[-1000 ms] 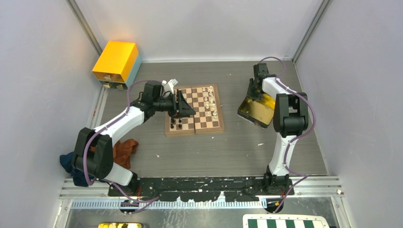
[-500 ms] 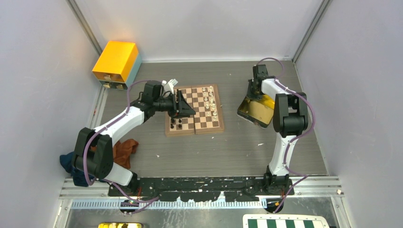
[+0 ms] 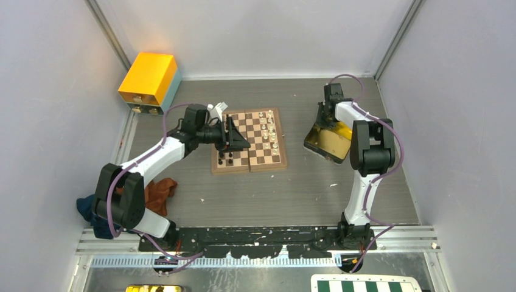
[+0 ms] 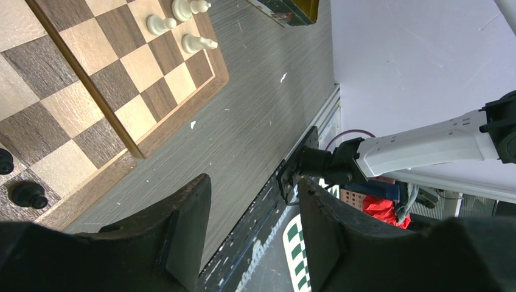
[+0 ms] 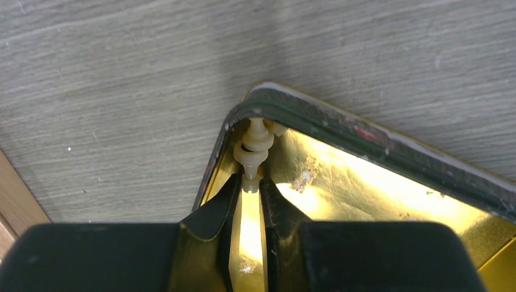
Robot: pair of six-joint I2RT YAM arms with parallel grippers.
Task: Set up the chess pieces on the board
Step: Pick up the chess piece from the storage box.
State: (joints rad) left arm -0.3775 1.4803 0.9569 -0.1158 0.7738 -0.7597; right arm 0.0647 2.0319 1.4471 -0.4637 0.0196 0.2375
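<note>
right gripper (image 5: 250,185) is clamped on the base of a cream piece (image 5: 255,145) lying in the corner of the gold tray (image 5: 377,149), right of the board (image 3: 268,159), while left gripper (image 4: 254,188) hangs over the board's left half, fingers apart, near black pieces (image 4: 27,193).

Two arms (image 3: 152,159) (image 3: 367,146), one wooden board (image 3: 249,170), one gold tray (image 3: 325,146), one yellow box (image 3: 149,79), at least two cream pieces (image 5: 255,149) in the tray.

The board (image 4: 158,91) is checked dark and light brown inside a brown frame; cream-white pieces (image 4: 198,43) and black pieces (image 4: 27,193) are plain; the tray (image 5: 377,188) shines gold, dark-rimmed; the bench (image 5: 122,91) is streaked grey.
</note>
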